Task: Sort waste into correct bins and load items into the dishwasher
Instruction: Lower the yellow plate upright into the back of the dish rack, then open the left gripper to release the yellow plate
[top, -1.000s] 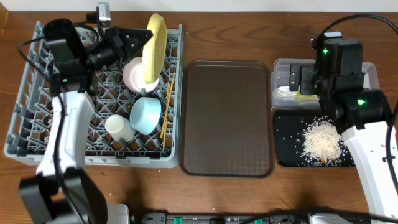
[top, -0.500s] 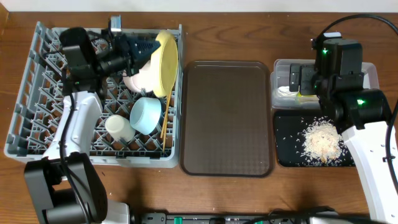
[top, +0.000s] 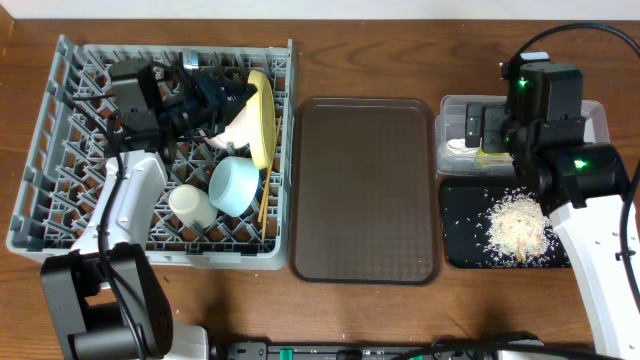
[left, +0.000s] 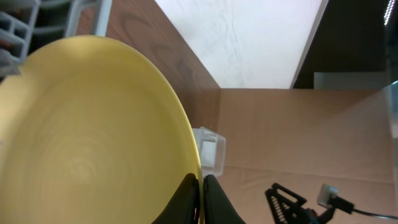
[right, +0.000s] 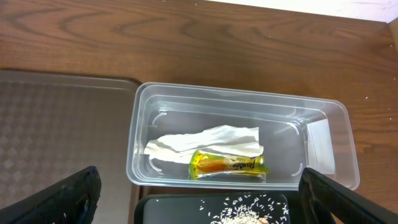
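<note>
In the overhead view my left gripper (top: 243, 93) is shut on the rim of the round yellow plate (top: 263, 118), which stands tilted on edge in the back right of the grey dishwasher rack (top: 60, 170). The left wrist view shows both fingertips (left: 214, 198) pinching the plate (left: 87, 124). A white bowl (top: 228, 133), a light blue bowl (top: 236, 185), a white cup (top: 190, 205) and chopsticks (top: 267, 190) lie in the rack. My right gripper (right: 199, 178) hangs open above the clear tub (right: 155, 112), which holds the napkin (right: 205, 142) and wrapper (right: 229, 165). Rice (top: 517, 226) lies in the black tray (top: 460, 245).
A dark brown serving tray (top: 365, 190) lies between the rack and the bins. The clear tub (top: 452, 108) sits directly behind the black tray at the right. The rack's left half holds only bare pegs.
My left gripper has carried the yellow plate down and forward into the rack, and the plate now leans against the white bowl. The right arm has stayed still.
</note>
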